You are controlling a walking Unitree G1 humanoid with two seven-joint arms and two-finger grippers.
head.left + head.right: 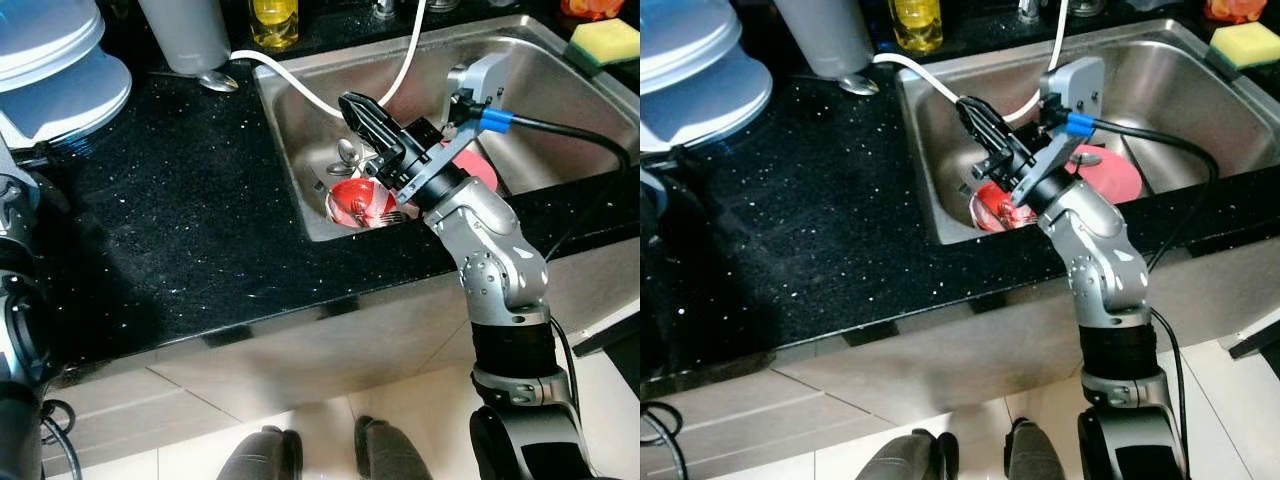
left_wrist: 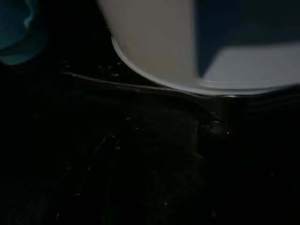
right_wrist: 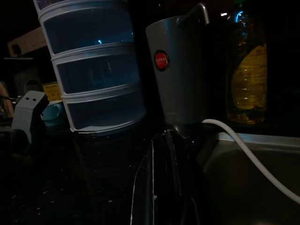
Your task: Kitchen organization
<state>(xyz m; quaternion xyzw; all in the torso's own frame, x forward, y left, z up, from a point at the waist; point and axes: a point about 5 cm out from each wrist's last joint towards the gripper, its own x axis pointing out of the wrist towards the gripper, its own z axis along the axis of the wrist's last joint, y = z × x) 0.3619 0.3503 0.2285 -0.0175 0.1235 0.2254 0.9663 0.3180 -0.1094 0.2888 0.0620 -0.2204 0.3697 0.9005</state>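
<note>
My right gripper (image 1: 352,105) hangs over the left part of the steel sink (image 1: 300,150), its black fingers pressed together with nothing between them. Below it a red bowl (image 1: 358,203) lies in the sink with metal cutlery in it. A pink plate (image 1: 1112,176) rests beside the bowl, partly hidden by my arm. A metal spoon (image 1: 347,152) lies on the sink floor behind the bowl. In the right wrist view the fingers (image 3: 159,183) point toward the grey jug (image 3: 180,70). My left arm (image 1: 15,260) sits at the counter's left edge.
On the black counter (image 1: 180,220) stand a grey jug (image 1: 185,35), a spoon (image 1: 216,80) and stacked translucent containers (image 1: 50,60). A yellow bottle (image 1: 274,20) is behind the sink. A white hose (image 1: 300,88) runs into the sink. A yellow sponge (image 1: 606,40) lies at the far right.
</note>
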